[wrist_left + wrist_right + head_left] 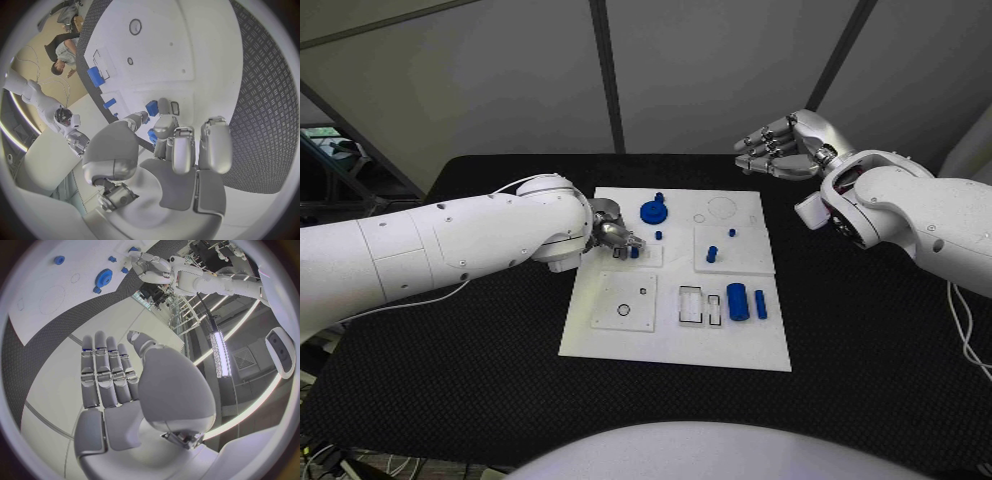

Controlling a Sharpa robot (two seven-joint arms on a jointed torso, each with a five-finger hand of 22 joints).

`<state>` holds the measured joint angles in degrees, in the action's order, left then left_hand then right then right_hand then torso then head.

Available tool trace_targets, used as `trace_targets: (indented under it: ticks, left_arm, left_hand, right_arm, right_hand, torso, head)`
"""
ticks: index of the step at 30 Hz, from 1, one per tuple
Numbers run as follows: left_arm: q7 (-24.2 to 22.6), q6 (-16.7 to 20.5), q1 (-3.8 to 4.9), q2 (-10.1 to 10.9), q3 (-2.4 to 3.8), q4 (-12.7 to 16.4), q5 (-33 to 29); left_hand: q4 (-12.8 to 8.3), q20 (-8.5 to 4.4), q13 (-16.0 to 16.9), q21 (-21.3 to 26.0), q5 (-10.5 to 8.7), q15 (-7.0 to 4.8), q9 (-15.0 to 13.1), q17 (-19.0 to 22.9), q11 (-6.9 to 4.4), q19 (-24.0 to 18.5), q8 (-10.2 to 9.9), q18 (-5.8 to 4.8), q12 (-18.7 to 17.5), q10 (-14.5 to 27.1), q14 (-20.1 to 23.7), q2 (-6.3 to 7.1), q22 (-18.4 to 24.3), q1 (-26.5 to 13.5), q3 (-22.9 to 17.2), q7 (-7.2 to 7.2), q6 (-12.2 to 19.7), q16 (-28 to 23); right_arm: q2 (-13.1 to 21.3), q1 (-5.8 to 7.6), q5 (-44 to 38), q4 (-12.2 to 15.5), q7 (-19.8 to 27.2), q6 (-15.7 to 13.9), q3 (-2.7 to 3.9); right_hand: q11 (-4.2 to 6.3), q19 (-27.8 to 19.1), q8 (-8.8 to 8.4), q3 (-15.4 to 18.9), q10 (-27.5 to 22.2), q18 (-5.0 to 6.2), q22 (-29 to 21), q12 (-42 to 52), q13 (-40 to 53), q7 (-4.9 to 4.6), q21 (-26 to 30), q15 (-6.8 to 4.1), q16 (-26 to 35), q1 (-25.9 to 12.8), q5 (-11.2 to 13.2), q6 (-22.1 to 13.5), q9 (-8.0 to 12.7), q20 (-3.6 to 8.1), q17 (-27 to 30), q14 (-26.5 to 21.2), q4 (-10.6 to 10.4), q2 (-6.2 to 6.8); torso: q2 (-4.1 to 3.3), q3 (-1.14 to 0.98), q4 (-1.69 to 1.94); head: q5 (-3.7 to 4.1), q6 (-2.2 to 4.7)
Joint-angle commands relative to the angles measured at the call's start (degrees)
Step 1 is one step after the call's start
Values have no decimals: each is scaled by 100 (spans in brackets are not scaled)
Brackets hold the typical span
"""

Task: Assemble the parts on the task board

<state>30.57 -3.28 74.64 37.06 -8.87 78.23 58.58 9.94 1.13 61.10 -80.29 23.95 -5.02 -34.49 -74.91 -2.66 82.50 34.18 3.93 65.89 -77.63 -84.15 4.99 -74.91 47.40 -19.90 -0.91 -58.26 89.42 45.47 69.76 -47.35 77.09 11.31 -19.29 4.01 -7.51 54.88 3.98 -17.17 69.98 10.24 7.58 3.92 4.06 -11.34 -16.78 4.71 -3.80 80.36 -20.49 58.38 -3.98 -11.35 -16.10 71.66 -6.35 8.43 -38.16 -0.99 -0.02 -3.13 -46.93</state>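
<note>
Head view: a black worktop (473,380) carries the white task board (675,340) at its middle, grey wall panels behind. The left hand (609,236) pinches a small blue part (635,251) at the board's left edge. The right hand (783,147) hovers off the far right corner, fingers apart, empty.

Left wrist view: fingers (181,150) close round the blue part (152,108).

Right wrist view: a blue gear (102,277) on the board.
</note>
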Motion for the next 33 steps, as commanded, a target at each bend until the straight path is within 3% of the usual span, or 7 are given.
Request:
trace_targets:
  ticks: [1,5,8,16,18,27,33]
  left_arm:
    - [32,-11,12,65,8,54,115]
    - [36,-31,35,141,43,111,145]
    - [36,-50,44,169,133,136,153]
    - [23,-115,57,266,625,164,-36]
    - [19,-130,71,278,700,139,-84]
    - [9,-564,215,244,848,-226,-120]
    - [-30,-1087,389,7,904,-851,57]
  left_hand:
    - [13,-11,-34,12,20,-45,10,-1449,7,21,-29,-87,-22,-19,-568,20,-326,77,58,-21,-23,15]
    - [59,-8,-191,56,23,-41,14,-1391,19,-5,-41,-75,-159,74,-550,90,-286,152,245,-39,33,-26]
    - [106,-5,-223,70,21,-35,11,-1374,26,-11,-35,-72,-185,97,-545,138,-278,180,381,-45,54,-38]
    - [285,30,-745,222,9,12,62,-1280,93,-104,-139,-36,-634,403,-518,207,-138,376,781,-127,271,-106]
    - [330,58,-842,257,-17,45,115,-1270,136,-124,-239,-31,-712,465,-515,208,-110,460,871,-178,366,-113]
    - [384,112,-1068,365,-24,89,245,-1195,179,-176,-417,-2,-848,573,-493,145,-32,969,1129,-226,351,-166]
    - [442,194,-1611,654,-21,193,519,-1021,311,-357,-821,63,-1311,923,-433,83,231,1350,1309,-384,579,-298]
  right_arm:
    - [5,10,-12,5,9,28,4]
    - [7,10,-12,0,9,24,4]
    - [5,10,-12,-5,10,23,4]
    - [-4,9,-12,-35,8,27,4]
    - [-8,9,-12,-43,5,27,4]
    - [-12,9,-17,-47,-4,41,4]
    - [-6,9,-35,-33,-6,32,4]
  right_hand:
    - [6,-7,-16,-4,-39,23,-5,-13,-8,-13,26,11,21,-60,-23,-35,4,-33,8,-21,-33,-10]
    - [4,-8,-17,-1,-43,23,-8,-13,-8,-14,32,12,21,-67,-23,-39,4,-34,11,-25,-35,-6]
    - [3,-8,-18,2,-47,23,-11,-14,-9,-15,37,14,22,-73,-23,-43,5,-36,13,-29,-37,-4]
    - [0,-9,-20,5,-53,23,-16,-16,-10,-17,45,16,22,-80,-24,-49,5,-38,17,-34,-40,-1]
    - [0,-9,-20,5,-53,23,-16,-16,-10,-17,45,16,22,-80,-24,-49,5,-38,17,-34,-40,-1]
    - [-2,-10,-21,6,-62,23,-24,-17,-11,-19,58,19,22,-85,-28,-58,6,-41,23,-42,-42,-2]
    - [-2,-10,-21,5,-62,23,-24,-17,-11,-19,59,19,22,-84,-28,-58,6,-42,24,-43,-41,-3]
  torso:
    - [3,-1,1]
    - [3,0,0]
    - [0,-2,0]
    - [0,-3,3]
    - [4,-8,3]
    - [-3,-2,-5]
    - [-5,-8,-12]
  head:
    - [13,4]
    - [13,2]
    - [16,13]
    - [8,27]
    - [1,35]
    - [-4,76]
    - [-6,115]
